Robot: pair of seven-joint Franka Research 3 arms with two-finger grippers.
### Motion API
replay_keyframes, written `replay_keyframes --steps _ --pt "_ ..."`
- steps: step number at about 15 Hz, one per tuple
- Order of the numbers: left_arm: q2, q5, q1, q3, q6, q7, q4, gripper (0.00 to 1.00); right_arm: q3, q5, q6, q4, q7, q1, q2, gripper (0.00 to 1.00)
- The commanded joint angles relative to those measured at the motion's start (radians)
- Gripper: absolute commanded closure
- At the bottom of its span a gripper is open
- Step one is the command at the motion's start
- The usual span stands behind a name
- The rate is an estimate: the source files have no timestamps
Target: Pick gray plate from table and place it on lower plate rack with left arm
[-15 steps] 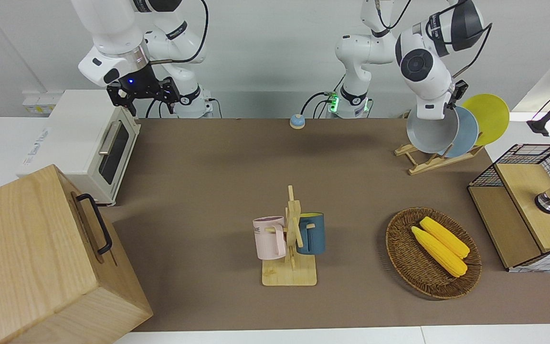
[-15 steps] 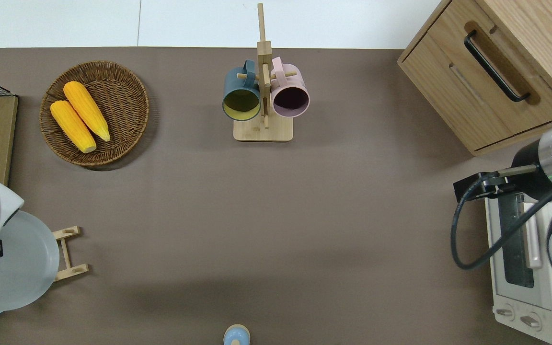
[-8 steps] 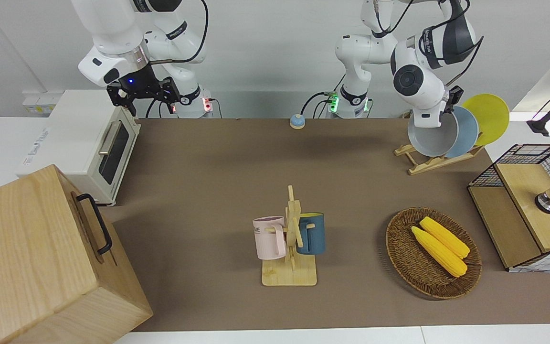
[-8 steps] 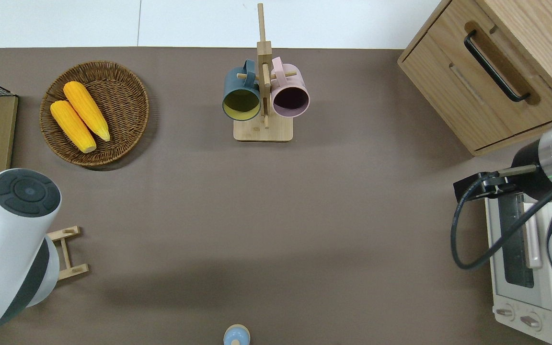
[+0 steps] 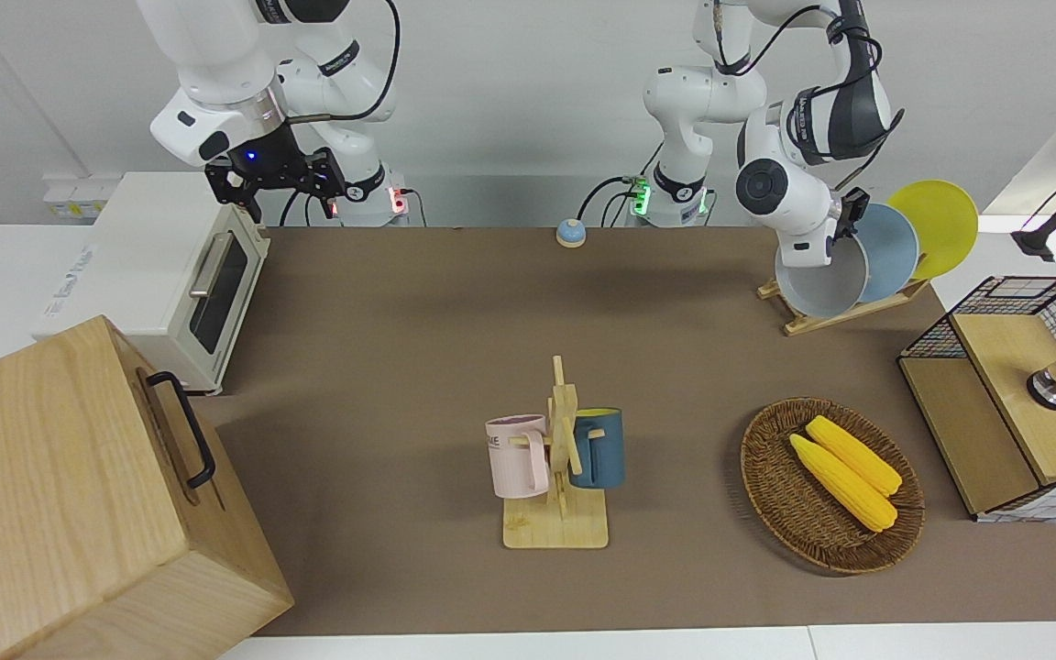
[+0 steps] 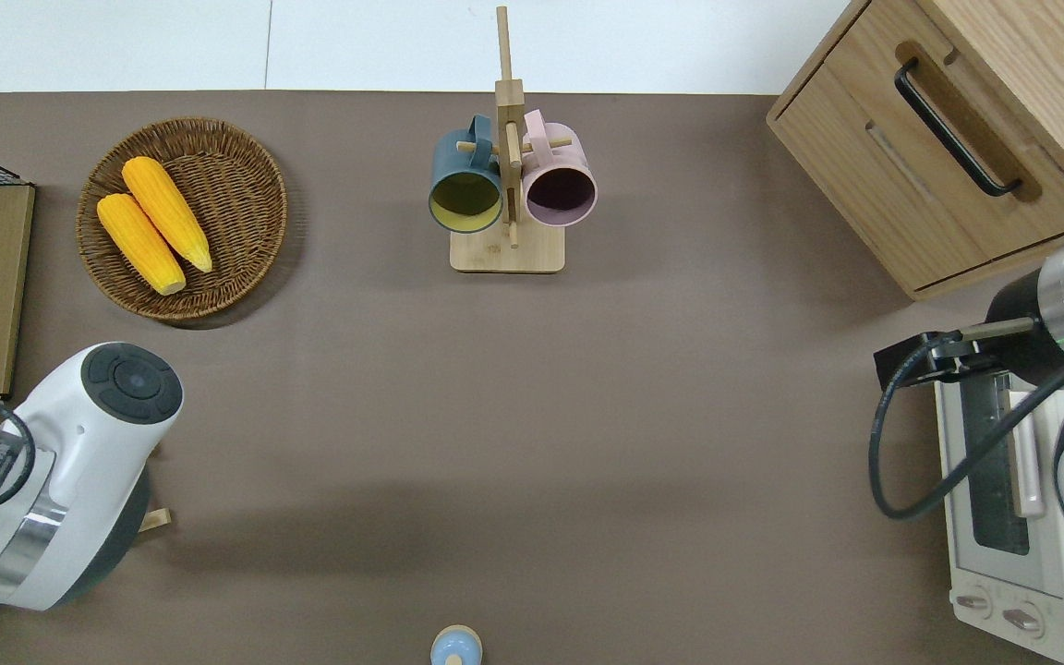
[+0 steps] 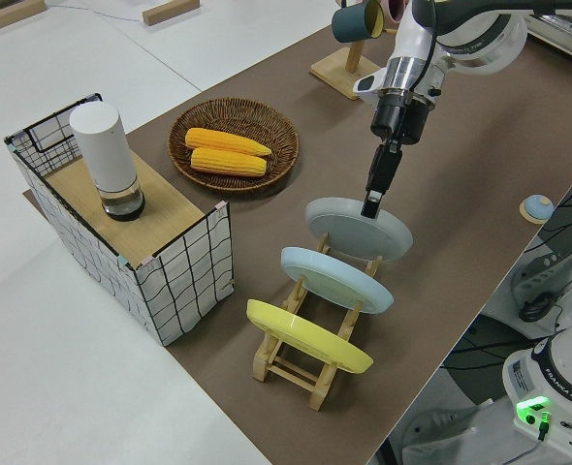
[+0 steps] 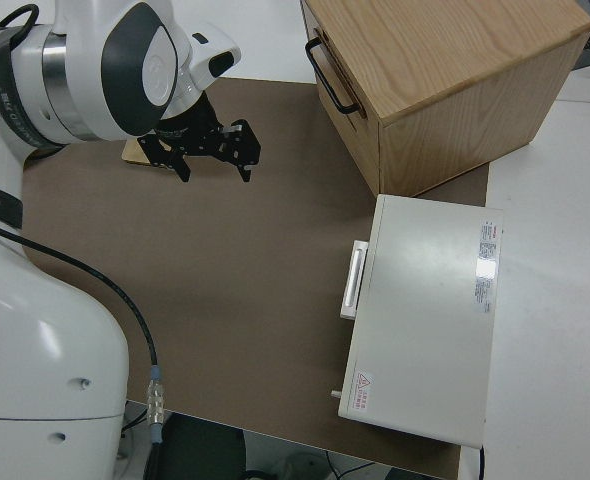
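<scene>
At the left arm's end of the table, near the robots' edge, the gray plate (image 7: 360, 228) leans in the end slot of the lower plate rack (image 7: 305, 363), beside the sky-blue plate (image 7: 336, 279). The left gripper (image 7: 373, 201) pinches its upper rim. Released before it seats, the pale, low-rimmed plate could slip off the pegs. The right arm is parked.

The white jointed left arm (image 5: 771, 183) bends down at its own end of the desk, near the edge closest to the robots. Its black two-finger left gripper (image 7: 372, 201) points down at a slant, fingers closed on the rim of the round pale gray plate (image 7: 360, 229). The white right arm (image 5: 216, 92) is parked, its black right gripper (image 8: 213, 152) spread open.
</scene>
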Motion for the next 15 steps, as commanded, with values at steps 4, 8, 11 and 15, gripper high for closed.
replay_keyframes --steps 4,8,11,15 --pt "0.007 0.027 -0.013 0.005 0.048 -0.084 -0.046 1.00 0.020 -0.006 -0.011 0.007 0.012 -0.023 -0.002 0.017" --pt "0.005 0.027 -0.013 0.005 0.050 -0.070 -0.049 0.01 0.021 -0.006 -0.011 0.006 0.012 -0.023 -0.002 0.017" --pt "0.000 0.022 -0.013 0.005 0.044 -0.061 -0.047 0.01 0.021 -0.006 -0.011 0.007 0.012 -0.023 -0.002 0.017" --pt "-0.009 0.013 -0.018 0.005 0.039 -0.024 -0.034 0.01 0.021 -0.006 -0.012 0.007 0.012 -0.023 -0.002 0.017"
